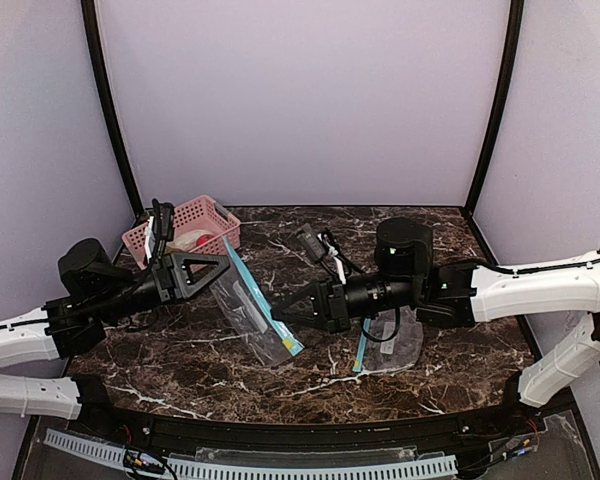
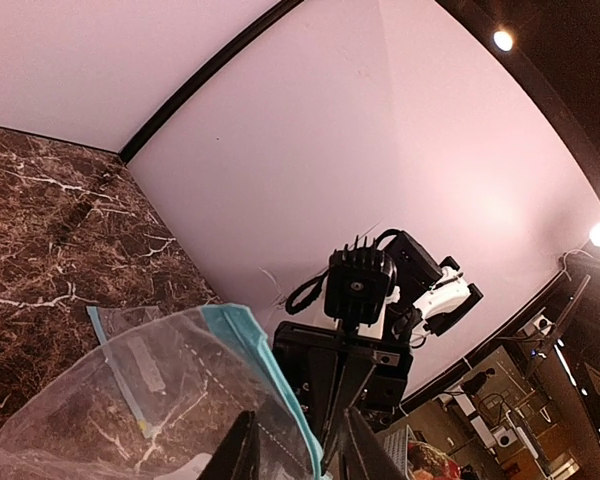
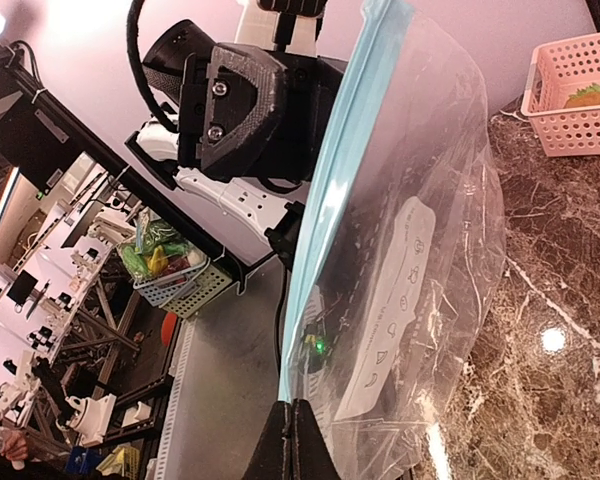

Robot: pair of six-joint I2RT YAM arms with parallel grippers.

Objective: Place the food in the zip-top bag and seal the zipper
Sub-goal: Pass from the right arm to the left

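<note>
Above the marble table hangs a clear bag. A pink basket at the far-left corner holds the food. The right end effector is clamped on the bag's edge, and the left end effector stands apart around its rim.

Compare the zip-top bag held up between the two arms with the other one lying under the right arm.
The held bag hangs tilted above the table; the flat bag lies on it. The held bag has the right gripper shut on its lower corner and the left gripper at its upper one; no gripper holds the flat bag. Both are clear plastic with a blue zipper strip.
</note>
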